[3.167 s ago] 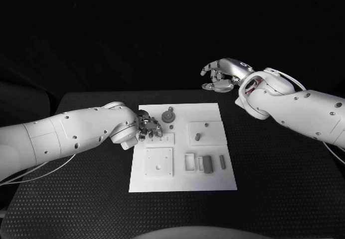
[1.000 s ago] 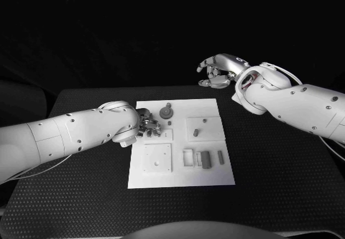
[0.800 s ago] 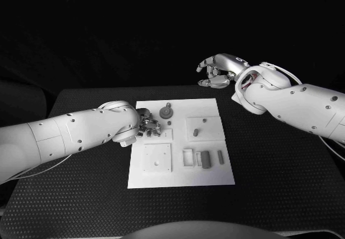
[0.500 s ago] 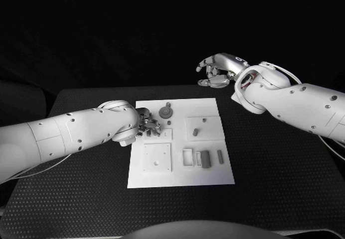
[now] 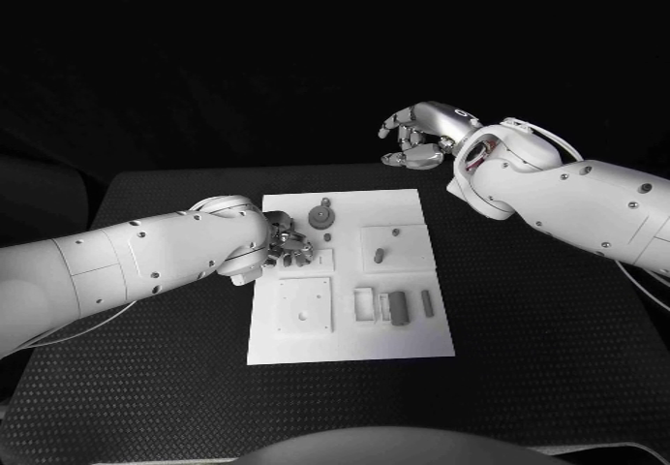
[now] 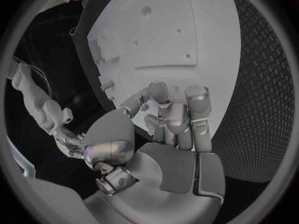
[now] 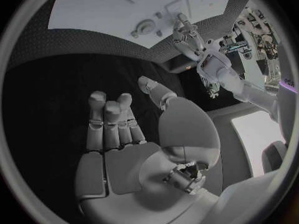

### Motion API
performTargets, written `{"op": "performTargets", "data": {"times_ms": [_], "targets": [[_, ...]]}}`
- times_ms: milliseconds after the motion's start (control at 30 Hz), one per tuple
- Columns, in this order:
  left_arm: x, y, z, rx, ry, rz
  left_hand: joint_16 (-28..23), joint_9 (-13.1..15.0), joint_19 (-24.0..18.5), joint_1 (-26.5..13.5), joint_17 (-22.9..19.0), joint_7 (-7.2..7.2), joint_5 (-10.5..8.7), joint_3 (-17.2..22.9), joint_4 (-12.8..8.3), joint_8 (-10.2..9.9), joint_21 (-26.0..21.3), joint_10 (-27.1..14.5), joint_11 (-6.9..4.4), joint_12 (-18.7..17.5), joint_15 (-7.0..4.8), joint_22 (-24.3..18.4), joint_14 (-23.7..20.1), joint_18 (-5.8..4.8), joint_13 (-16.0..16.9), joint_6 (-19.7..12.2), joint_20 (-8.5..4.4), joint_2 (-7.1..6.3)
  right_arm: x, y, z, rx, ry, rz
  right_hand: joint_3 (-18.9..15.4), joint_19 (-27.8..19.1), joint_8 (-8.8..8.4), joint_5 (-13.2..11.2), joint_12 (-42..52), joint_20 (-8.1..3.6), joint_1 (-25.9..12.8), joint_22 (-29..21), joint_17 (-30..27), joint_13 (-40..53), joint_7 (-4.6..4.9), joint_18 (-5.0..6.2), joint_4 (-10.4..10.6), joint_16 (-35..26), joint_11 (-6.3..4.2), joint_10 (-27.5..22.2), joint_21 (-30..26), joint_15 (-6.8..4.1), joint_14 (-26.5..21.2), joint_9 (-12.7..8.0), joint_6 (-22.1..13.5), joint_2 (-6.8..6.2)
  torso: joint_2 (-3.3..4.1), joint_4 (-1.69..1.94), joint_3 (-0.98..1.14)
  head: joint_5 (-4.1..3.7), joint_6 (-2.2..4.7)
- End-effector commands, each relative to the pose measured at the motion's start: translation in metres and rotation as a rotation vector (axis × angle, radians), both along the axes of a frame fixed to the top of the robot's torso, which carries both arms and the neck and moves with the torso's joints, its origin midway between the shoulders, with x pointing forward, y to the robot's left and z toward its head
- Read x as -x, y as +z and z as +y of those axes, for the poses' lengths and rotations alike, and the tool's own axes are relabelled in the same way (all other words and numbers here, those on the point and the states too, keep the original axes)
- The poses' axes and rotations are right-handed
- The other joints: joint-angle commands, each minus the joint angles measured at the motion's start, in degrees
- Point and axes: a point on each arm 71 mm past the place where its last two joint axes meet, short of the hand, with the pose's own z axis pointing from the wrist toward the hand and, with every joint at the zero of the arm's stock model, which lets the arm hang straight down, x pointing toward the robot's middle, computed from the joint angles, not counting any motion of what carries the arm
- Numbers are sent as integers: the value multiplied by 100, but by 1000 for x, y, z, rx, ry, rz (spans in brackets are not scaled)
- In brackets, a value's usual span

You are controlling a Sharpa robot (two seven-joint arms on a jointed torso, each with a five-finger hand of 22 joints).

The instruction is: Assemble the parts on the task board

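At the left of the worktop (image 5: 154,387), my left hand (image 5: 289,247) sits low over the left edge of the task board (image 5: 350,344), about midway along it. Its fingers (image 6: 187,114) are curled in close together; I cannot tell whether a part is pinched among them, as no part shows plainly in the wrist view.

Moving right across the board: a round part on a post (image 5: 322,217) stands near the far edge, just beyond the left hand. A raised square plate (image 5: 309,307) lies toward the near left. Right of it, a short peg (image 5: 379,256) stands in a second square block, and nearer to me a row of small bars (image 5: 401,308) lies beside an open slot.

Judged by look, the parts are small, rigid and light. They should tolerate a firm pinch but may slip or tip if caught off-centre. I would take the bars across their long sides and the peg by its upper end.

Further right, my right hand (image 5: 423,137) hangs beyond the far edge of the board, well apart from it, fingers loosely bent and holding nothing.
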Motion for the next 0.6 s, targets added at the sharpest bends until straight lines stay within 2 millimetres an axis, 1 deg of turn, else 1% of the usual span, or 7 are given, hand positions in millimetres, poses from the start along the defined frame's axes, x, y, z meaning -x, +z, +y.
{"op": "performTargets", "data": {"times_ms": [33, 133, 167, 200, 467, 500, 600], "targets": [[2, -3, -2, -21, -23, 24, 22, 11, -36, 14, -8, -183, -15, -10, 26, 0, 29, 1, 3, 17, -19, 105, -42, 236, -7, 1037, 10, -55, 0, 0, 1, 5, 8, 4, -10, -2, 34, 1, 23, -31, 46, 20, -6, -7, 202, 132, -29, -35, 3, -6, -39, 17, -19, -11, -112, 19, -3, -5, 2, 0, -5], [2, -3, -2, -22, -21, 23, 22, 11, -36, 14, -8, -183, -15, -10, 26, 0, 29, 1, 3, 17, -19, 105, -42, 236, -7, 1037, 10, -55, 0, 0, 1, 5, 8, 4, -11, -2, 35, 0, 23, -30, 46, 20, -7, -8, 202, 132, -30, -35, 3, -6, -40, 16, -19, -12, -111, 20, -1, -3, 1, -2, -3], [2, -3, -1, -23, -20, 21, 23, 12, -37, 21, -10, -184, -32, -11, 26, 0, 30, 1, 2, 18, -20, 105, -43, 239, -7, 1036, 8, -88, 0, 0, 1, 5, 8, 5, -11, -2, 36, 0, 23, -30, 46, 20, -7, -9, 202, 132, -31, -35, 3, -6, -40, 16, -19, -12, -111, 21, -1, 0, 0, -5, -3], [2, -3, -1, -24, -19, 20, 23, 12, -37, 22, -11, -184, -35, -11, 26, -1, 30, 1, 1, 18, -20, 105, -43, 239, -7, 1036, 8, -93, 0, 0, 1, 5, 8, 5, -12, -2, 36, 0, 24, -30, 45, 20, -7, -9, 202, 132, -31, -35, 3, -6, -40, 16, -19, -13, -111, 21, 0, 1, -1, -4, -3], [1, -3, 1, -20, -12, 10, 24, 12, -38, 18, -14, -184, -49, -12, 45, -2, 30, 0, 1, 18, -20, 103, -43, 240, -9, 1036, 9, -94, 0, 0, 1, 5, 10, 7, -13, -2, 37, 1, 24, -29, 43, 20, -8, -10, 202, 132, -30, -35, 3, -5, -41, 16, -19, -14, -110, 25, 0, -1, -3, -7, -2], [1, -3, 0, -19, -12, 10, 24, 13, -38, 19, -15, -184, -66, -11, 54, -2, 30, 1, 1, 18, -21, 103, -43, 241, -9, 1036, 8, -92, 0, 0, 2, 5, 10, 7, -13, -2, 37, 1, 24, -29, 43, 20, -8, -11, 202, 132, -30, -35, 3, -5, -41, 16, -19, -15, -111, 25, 0, -1, -4, -6, -2], [1, -3, 0, -18, -12, 8, 32, 18, -44, 52, -28, -185, -257, -8, 76, -4, 36, -1, 0, 20, -22, 102, -46, 247, -12, 1036, 9, -75, 0, 0, 2, 5, 10, 7, -14, -2, 37, 1, 24, -28, 42, 20, -9, -11, 202, 132, -30, -35, 3, -5, -42, 16, -19, -16, -111, 26, 1, -2, -5, -6, -6]]}}
